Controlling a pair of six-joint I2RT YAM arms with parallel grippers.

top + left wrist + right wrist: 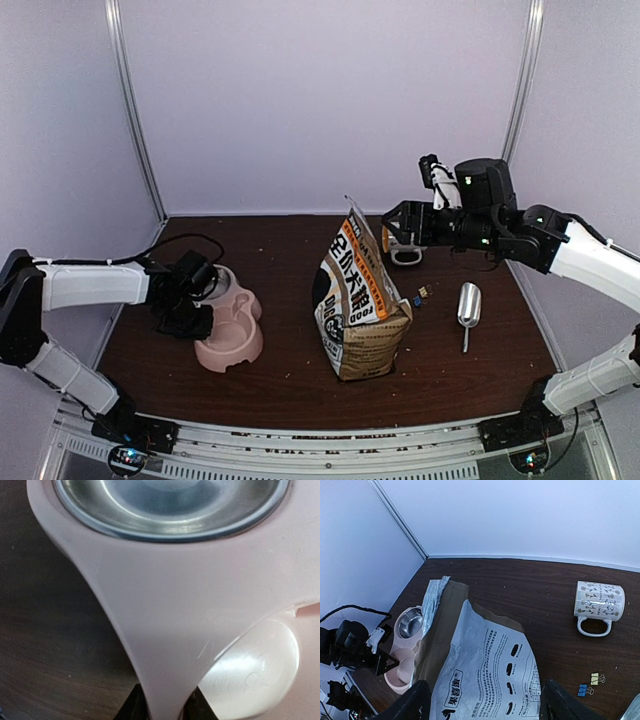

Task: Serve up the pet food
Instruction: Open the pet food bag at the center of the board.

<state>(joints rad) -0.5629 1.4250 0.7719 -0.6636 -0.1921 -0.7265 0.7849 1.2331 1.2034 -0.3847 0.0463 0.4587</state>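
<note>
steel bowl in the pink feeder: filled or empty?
Empty. The steel bowl shows bare shiny metal in the left wrist view, and the right wrist view also shows nothing lying in it.

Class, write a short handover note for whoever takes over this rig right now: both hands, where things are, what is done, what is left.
Left hand: gripping the bowl by its rim, at far left.
Right hand: open, empty, above the bag.
Bag upright in the middle, top open; scoop lies to its right.
Done: nothing served; the bowl's steel dish is empty, no kibble in view.
Left: scoop kibble into the bowl.
</note>
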